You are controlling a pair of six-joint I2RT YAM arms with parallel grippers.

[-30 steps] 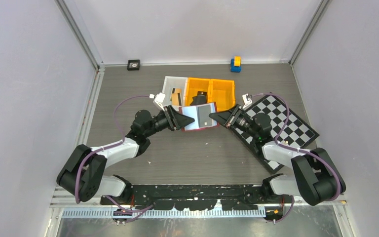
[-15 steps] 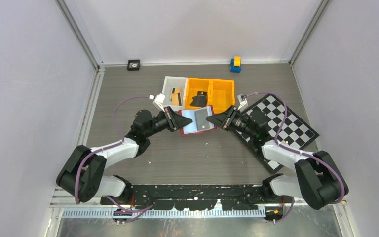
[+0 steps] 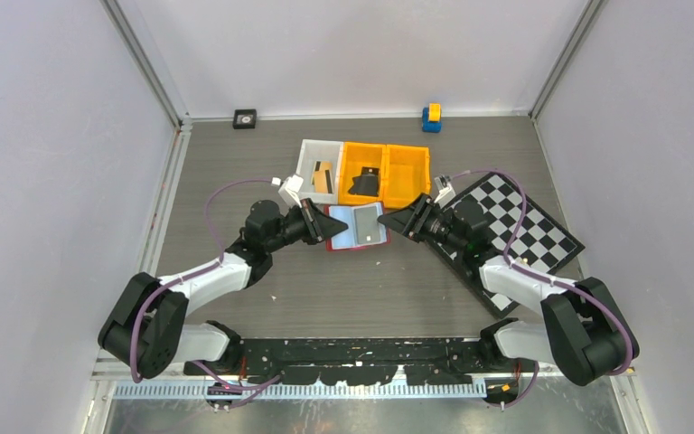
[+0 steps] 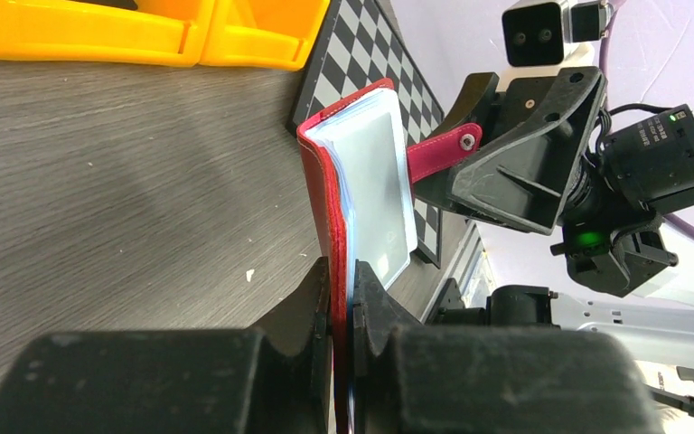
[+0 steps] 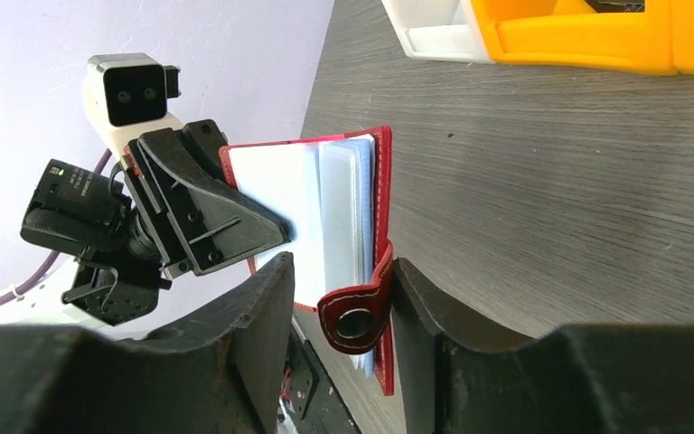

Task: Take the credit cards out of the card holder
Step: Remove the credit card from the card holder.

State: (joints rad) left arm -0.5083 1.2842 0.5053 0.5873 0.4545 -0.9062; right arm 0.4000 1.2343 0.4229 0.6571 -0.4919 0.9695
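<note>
Card holder [image 4: 375,194] first: I had its red cover pinched at the near edge between the fingers of my left gripper [image 4: 342,276], which were shut tight on it, one on each face. From there it opened away from me, with the pale clear sleeves [image 4: 389,226] fanned out beside the cover.

My right gripper [image 5: 342,264] met it from the other side. Those jaws stood apart, with the far edge of the cover and the little snap tab [image 5: 354,318] hanging between them. The tab lay close against one finger, but I could not tell whether either pad pressed on anything.

Seen from above, the wallet lay open and face up between my two fingertips, low over the grey table [image 3: 370,289], roughly midway across it. Whether it rested on the wood I could not tell. I could make out no card in the sleeves from any view.

Just beyond it stood a row of three bins: a white bin [image 3: 307,155] on the left and two orange bins [image 3: 407,172] beside it. A tan credit card [image 3: 323,172] lay in the white one, and a dark flat thing [image 3: 362,183] that I could not identify lay in the nearer orange one. The chequered board [image 3: 529,226] lay under my right arm. A blue and yellow block [image 3: 431,117] and a small black square [image 3: 245,118] sat at the far edge.
</note>
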